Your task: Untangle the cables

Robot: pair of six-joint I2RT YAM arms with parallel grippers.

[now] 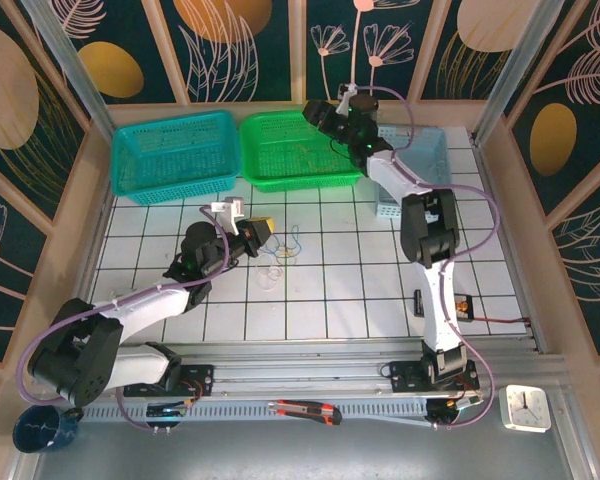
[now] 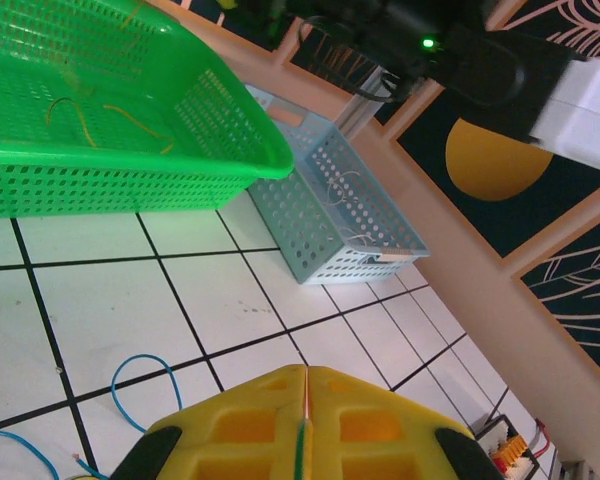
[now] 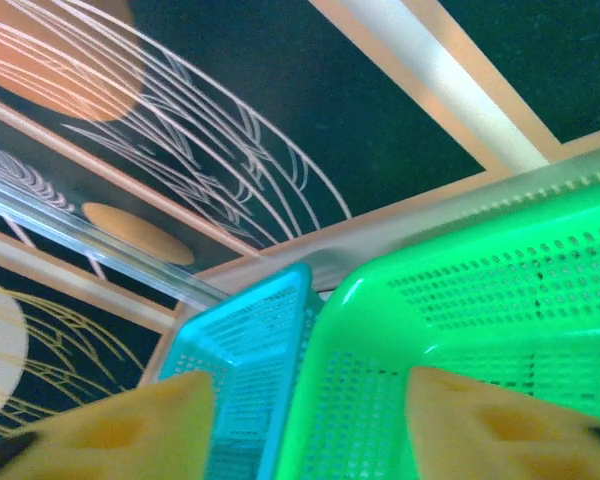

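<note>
- Looks like the middle of the job: pulling one wire at a time out of the bunch and dropping it in a basket.
- Find the cables (image 1: pixel 280 256) on the white tiled table (image 1: pixel 380 290), in a small loose bunch near the middle, just beside the left gripper (image 1: pixel 260 232).
- See blue loops (image 2: pixel 145 375) lying flat on the tiles, just in front of the left fingers (image 2: pixel 240 425).
- Also see a few yellow wires (image 2: pixel 130 120) inside the green basket (image 2: pixel 130 185), and thin white wires (image 2: pixel 345 188) inside the pale blue basket (image 2: pixel 325 262) next to it.
- For the left gripper: shut tight, yellow fingers pressed flat together, well above the table, arm bent and reaching in from the near left corner.
- Maybe pinching one thin strand in the seam between them, but too thin to tell for sure.
- For the right gripper (image 1: pixel 318 113): about half open, nothing between the fingers, held up over the back of the green basket, arm stretched far across the table.
- Next, probably: close the right gripper while still up by the baskets, then open the left one.
- Needs a careful aim: easy to drop such thin wires or drag the whole bunch along.
</note>
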